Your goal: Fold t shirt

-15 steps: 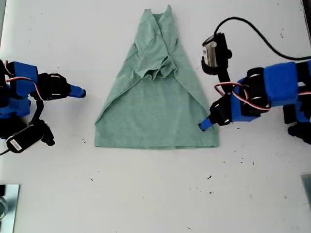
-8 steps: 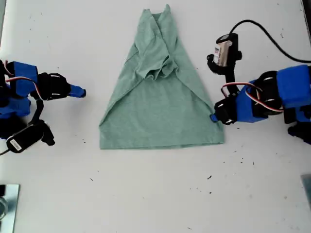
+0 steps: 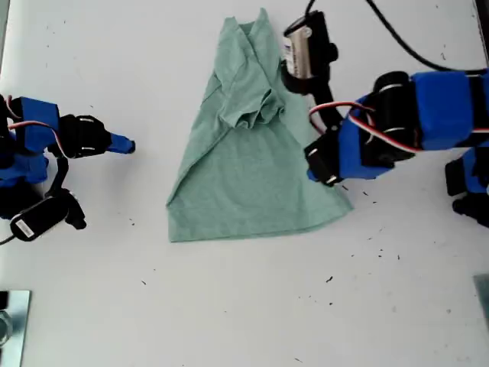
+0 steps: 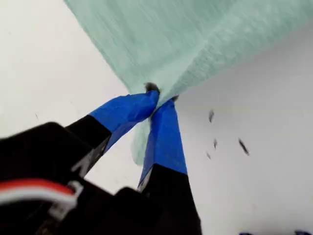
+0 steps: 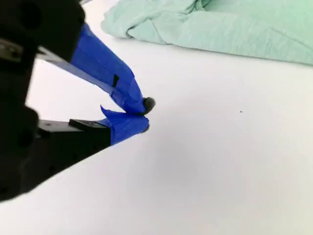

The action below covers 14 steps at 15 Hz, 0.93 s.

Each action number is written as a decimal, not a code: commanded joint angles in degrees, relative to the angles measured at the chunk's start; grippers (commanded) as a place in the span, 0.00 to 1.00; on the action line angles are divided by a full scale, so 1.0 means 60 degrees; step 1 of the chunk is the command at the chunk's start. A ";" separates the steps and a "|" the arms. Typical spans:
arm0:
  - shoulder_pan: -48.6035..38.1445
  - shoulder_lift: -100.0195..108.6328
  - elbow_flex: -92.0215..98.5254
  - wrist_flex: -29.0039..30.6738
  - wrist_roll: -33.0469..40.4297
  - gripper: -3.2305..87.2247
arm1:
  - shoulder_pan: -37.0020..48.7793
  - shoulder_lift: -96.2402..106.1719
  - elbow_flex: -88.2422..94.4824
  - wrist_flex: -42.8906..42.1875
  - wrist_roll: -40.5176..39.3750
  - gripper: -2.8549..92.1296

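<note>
Corner pinched, fold about to start

Tabletop (image 3: 244, 321) first: white, bare but for dark specks, and the t shirt (image 3: 252, 176) lies on it mid-frame in the exterior view, sleeves already turned in, bunched near the collar. My first gripper (image 4: 159, 98) has its blue tips closed on the hem corner at the exterior view's right, with a tongue of cloth showing between the jaws. I judge this a side fold: next I need to lift that corner and carry it inward without dragging the whole shirt. My second gripper (image 5: 144, 115) sits at the exterior view's left, well clear of the cloth, tips closed on nothing. Its hem corner lies ungrasped.
</note>
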 commanded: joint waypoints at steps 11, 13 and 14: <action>0.0205 0.0103 -0.0088 0.0059 0.0015 0.03 | -0.0586 -0.3340 -0.4497 -0.1890 0.0850 0.32; 0.0190 0.0103 -0.0088 0.0059 0.0015 0.03 | -0.0527 -0.0674 -0.2915 -0.1143 0.0747 0.31; 0.0190 0.0103 -0.0088 0.0059 0.0015 0.03 | -0.0352 0.0674 -0.1377 -0.0937 0.0747 0.31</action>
